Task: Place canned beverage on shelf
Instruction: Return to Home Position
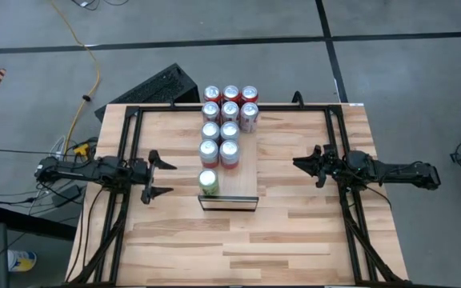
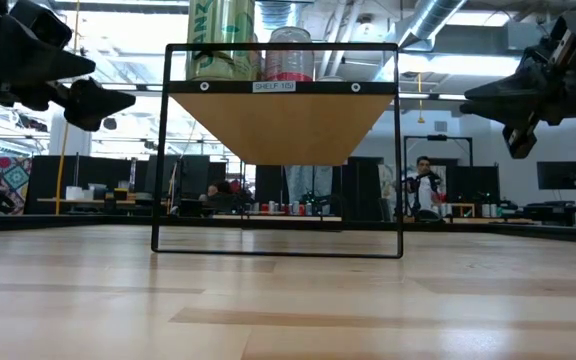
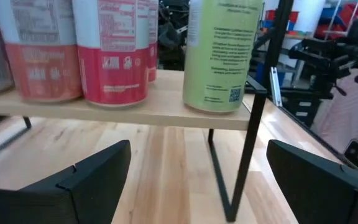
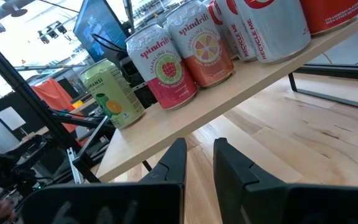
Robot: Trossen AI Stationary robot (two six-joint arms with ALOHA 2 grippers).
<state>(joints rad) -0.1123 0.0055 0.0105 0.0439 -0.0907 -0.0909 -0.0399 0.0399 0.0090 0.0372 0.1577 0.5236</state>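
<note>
The shelf (image 1: pixel 242 182) is a narrow raised light-wood platform on a black frame. It runs from the table's far edge toward its middle. Several red and pink cans (image 1: pixel 229 120) stand upright on it in rows. A green can (image 1: pixel 207 182) stands upright at its near end, and it also shows in the left wrist view (image 3: pixel 222 56) and the right wrist view (image 4: pixel 112 93). My left gripper (image 1: pixel 172 177) is open and empty, left of the green can, with its fingers (image 3: pixel 92 177) below the shelf top. My right gripper (image 1: pixel 301 164) is shut and empty, right of the shelf.
The wooden tabletop (image 1: pixel 294 240) lies bare in front of the shelf's near end and on both sides of it. A large black box-like object lies on the floor past the table's far left corner. A person (image 2: pixel 425 185) stands far behind in the room.
</note>
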